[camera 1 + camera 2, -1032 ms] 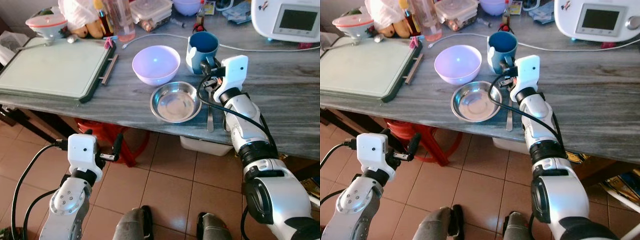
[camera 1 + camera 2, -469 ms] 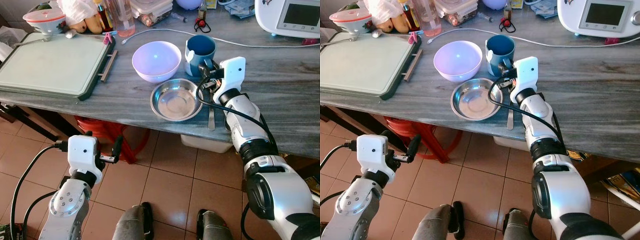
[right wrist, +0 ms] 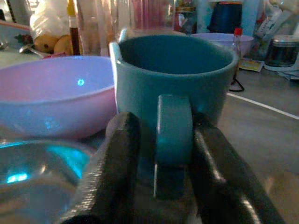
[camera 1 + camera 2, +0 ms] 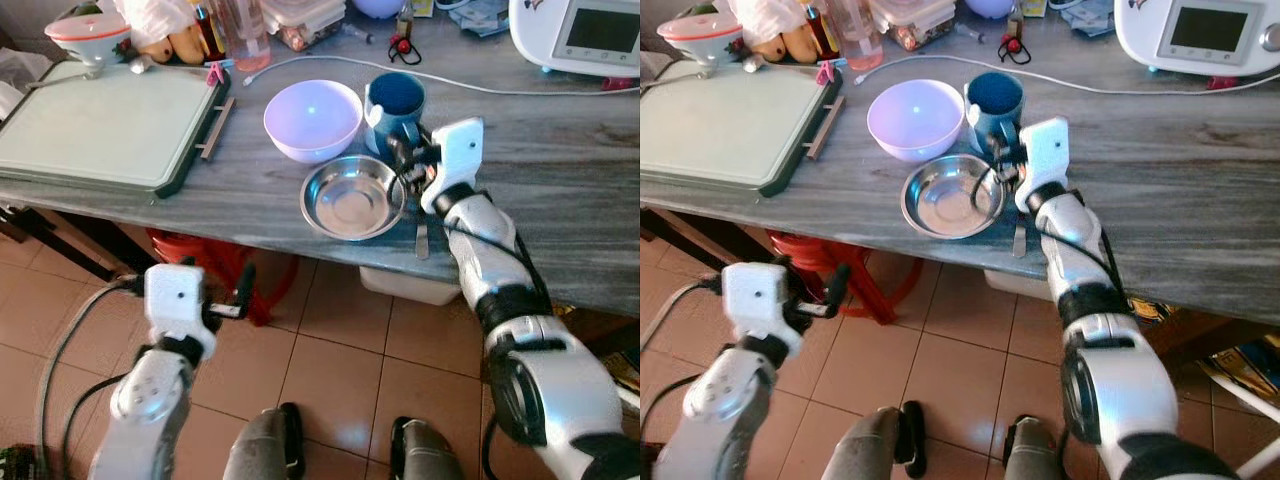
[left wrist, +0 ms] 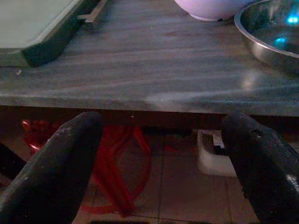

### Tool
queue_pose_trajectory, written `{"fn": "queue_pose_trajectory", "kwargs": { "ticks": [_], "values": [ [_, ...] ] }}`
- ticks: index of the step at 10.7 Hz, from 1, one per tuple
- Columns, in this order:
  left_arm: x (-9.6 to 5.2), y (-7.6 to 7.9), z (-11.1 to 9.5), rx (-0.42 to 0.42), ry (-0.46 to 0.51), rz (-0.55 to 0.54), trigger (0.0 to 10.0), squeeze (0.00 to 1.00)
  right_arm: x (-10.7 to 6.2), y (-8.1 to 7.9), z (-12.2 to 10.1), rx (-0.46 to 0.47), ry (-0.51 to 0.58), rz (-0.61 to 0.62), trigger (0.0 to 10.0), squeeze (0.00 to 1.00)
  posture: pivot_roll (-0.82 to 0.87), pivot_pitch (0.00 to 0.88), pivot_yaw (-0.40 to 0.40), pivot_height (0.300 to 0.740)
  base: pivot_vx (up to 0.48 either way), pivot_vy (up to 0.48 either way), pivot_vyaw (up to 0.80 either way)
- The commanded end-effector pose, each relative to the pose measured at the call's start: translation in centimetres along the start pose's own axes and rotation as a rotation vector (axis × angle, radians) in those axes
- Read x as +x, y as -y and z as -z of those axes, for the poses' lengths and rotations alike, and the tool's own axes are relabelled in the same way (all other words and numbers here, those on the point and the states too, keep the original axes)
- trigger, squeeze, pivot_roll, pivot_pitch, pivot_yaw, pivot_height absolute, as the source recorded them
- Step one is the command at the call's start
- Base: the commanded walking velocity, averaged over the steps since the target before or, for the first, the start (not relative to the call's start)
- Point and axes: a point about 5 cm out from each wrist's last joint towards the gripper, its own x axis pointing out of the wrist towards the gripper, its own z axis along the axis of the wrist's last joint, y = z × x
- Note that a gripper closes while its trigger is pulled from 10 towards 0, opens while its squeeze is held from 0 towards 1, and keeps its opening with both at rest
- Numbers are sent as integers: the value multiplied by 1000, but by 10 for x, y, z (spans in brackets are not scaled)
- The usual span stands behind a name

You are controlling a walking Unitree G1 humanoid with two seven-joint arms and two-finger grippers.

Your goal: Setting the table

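Nearest, the left gripper (image 4: 243, 287) hangs just off the near edge of the grey table (image 4: 560, 190), fingers spread wide on nothing. On the table, a spoon (image 4: 420, 238) lies just right of the steel bowl (image 4: 352, 200) (right under the working forearm, so a low sweep could knock it off the edge). Beyond it the right gripper (image 3: 161, 154) has its fingers (image 3: 117, 158) pinched either side of the handle of the blue mug (image 4: 396, 102), which stands just right of the lilac bowl (image 4: 312, 120). The hold is on the handle alone, so I judge the mug may swing or tip when lifted, clipping either bowl. Farther back runs a white cable (image 4: 520, 92) that a high carry could snag.
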Motion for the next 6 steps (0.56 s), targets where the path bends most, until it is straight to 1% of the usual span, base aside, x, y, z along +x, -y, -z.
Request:
{"fn": "queue_pose_trajectory", "kwargs": {
  "ticks": [1,2,4,5,6],
  "values": [
    [1,0,4,6,-10,-11,10000,0,-2,-1,-3,-25,15,-16,10000,1000,74,194,95,740,0,0,0],
    [5,3,5,-1,-5,-3,10000,0,-6,3,-5,-54,30,6,10000,1000,67,189,93,740,0,0,0],
    [11,5,7,-7,6,-1,10000,0,-14,6,-15,-61,91,47,10000,1000,44,158,84,740,0,0,0],
    [13,5,8,-8,11,-5,10000,0,-17,3,-18,-110,108,37,10000,1000,36,150,83,740,0,0,0],
    [16,6,9,-7,16,-5,10000,0,-24,0,-24,-125,137,49,10000,1000,30,137,80,740,0,0,0]
  ]
}}
